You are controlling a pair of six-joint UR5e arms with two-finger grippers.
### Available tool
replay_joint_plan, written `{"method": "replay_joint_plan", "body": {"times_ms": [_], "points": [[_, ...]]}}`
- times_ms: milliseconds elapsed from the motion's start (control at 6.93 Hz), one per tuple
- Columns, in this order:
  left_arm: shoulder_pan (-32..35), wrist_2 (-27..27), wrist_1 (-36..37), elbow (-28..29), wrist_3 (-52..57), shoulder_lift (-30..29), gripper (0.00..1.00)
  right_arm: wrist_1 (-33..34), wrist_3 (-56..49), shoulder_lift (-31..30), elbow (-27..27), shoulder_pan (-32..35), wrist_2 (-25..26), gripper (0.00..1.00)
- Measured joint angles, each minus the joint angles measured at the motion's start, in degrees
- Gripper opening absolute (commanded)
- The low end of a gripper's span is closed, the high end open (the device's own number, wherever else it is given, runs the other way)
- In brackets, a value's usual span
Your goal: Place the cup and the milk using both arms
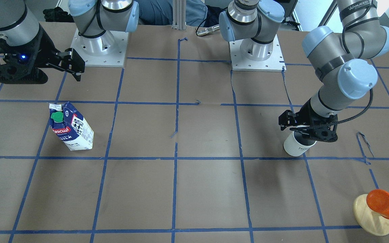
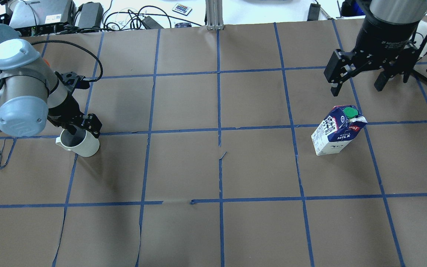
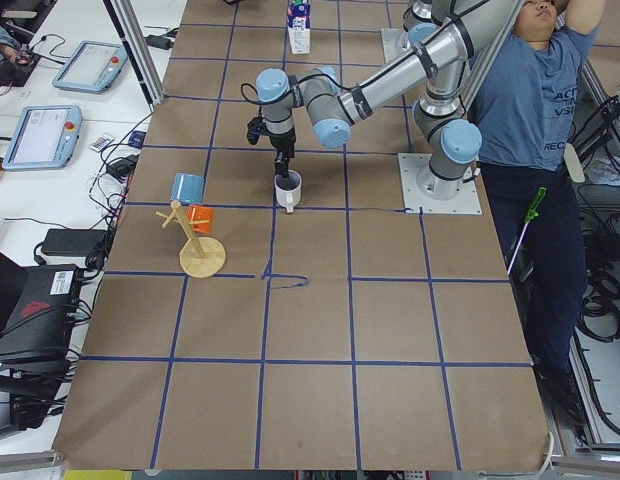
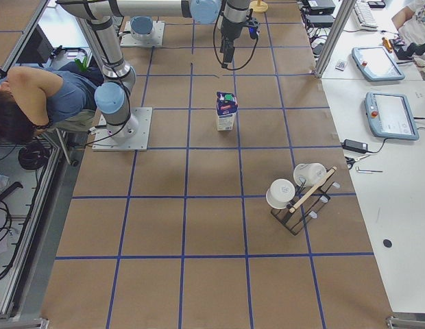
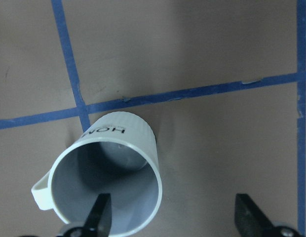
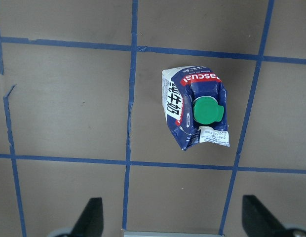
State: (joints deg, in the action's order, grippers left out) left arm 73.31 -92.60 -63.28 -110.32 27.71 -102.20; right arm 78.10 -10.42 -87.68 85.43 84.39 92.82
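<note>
The cup (image 2: 82,145) stands upright on the brown table at the left of the overhead view; it also shows in the front view (image 1: 295,146) and left wrist view (image 5: 118,163). My left gripper (image 2: 83,129) is open and low over it, one finger (image 5: 99,212) above the mug's opening and the other outside its wall. The milk (image 2: 337,131) stands upright on the right, green cap up, seen from above in the right wrist view (image 6: 195,106). My right gripper (image 2: 357,88) is open and empty, raised above the table just beyond the carton.
A wooden mug tree (image 1: 373,216) with an orange cup (image 1: 385,202) stands near the far table edge on my left. A black rack with white cups (image 4: 295,192) stands on my right side. Both arm bases (image 1: 100,47) sit at the robot edge, with a person behind them.
</note>
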Motion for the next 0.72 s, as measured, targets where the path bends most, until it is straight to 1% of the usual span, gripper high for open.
{"method": "replay_joint_plan", "body": {"times_ms": [144,433,722], "points": [[0.0,-0.1,0.6,0.0,0.4,-0.8,0.0,0.1,-1.1,0.0,0.0,-1.1,0.0,1.0],[0.0,-0.2,1.3,0.2,0.6,-1.5,0.0,0.2,-1.9,0.1,0.0,-4.4,0.0,1.0],[0.1,-0.2,1.5,0.5,0.5,-1.4,0.0,0.7,-2.0,0.2,0.1,-5.7,-0.1,1.0]]}}
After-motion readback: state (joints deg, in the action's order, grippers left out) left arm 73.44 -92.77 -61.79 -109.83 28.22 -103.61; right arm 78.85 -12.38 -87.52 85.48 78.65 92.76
